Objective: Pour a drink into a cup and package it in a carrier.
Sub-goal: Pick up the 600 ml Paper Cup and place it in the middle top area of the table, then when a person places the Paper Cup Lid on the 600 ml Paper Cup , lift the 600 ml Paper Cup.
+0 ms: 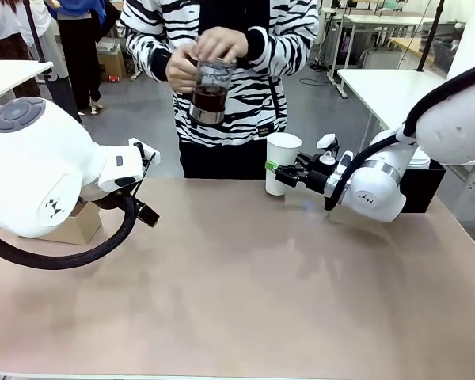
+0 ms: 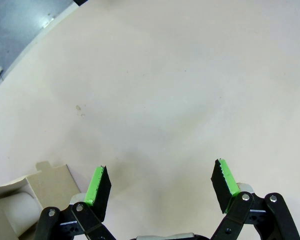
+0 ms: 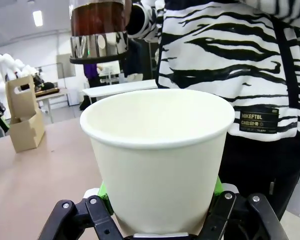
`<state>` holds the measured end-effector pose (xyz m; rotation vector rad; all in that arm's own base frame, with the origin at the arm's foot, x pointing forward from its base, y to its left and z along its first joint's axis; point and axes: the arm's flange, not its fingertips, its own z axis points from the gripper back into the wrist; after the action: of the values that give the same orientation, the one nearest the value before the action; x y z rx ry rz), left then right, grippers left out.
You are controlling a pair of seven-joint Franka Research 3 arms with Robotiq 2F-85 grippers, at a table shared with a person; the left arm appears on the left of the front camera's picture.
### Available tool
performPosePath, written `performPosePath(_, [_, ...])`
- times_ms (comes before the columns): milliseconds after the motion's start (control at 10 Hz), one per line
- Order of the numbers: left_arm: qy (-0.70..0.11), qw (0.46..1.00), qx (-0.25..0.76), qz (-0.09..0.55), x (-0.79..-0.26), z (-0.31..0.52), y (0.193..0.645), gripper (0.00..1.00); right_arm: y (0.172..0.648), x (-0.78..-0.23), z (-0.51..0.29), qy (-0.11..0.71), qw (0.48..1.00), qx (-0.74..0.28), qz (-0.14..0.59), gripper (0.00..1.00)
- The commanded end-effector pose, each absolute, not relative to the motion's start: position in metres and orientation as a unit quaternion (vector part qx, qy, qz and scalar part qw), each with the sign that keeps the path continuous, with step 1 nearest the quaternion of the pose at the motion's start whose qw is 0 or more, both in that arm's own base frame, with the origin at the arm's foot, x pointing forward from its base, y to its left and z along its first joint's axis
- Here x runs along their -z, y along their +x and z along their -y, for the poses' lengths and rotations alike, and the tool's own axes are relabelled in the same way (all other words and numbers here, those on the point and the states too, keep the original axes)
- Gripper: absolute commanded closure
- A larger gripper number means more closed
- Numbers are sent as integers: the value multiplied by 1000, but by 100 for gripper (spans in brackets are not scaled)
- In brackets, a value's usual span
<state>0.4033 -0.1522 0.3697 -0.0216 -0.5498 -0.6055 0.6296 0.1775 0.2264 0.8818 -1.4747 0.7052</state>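
Left gripper (image 2: pixel 160 175) spread wide; right gripper (image 1: pixel 285 174) clamped (arm outstretched).

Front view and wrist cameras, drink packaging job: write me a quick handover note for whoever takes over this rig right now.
Right end effector: shut on the cup, which is upright, empty and unlidded, near the far edge of the table.
Left end effector: open, holding nothing, over bare table.
Person's hands: holding the pitcher with the drink, up and left of the cup, not pouring.
Carrier: on the table's left side.
Done: cup held ready.
Left: pour, lid the cup, set it in the carrier.
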Motion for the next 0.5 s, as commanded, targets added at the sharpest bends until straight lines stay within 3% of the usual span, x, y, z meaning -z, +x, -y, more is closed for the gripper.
performPosePath(0, [-12, 917, 294, 268, -370, 152, 403, 0, 628, -231, -179, 378, 600, -305, 636, 20])
performPosePath(400, [-12, 917, 294, 268, -370, 152, 403, 0, 628, -231, -179, 378, 600, -305, 636, 20])
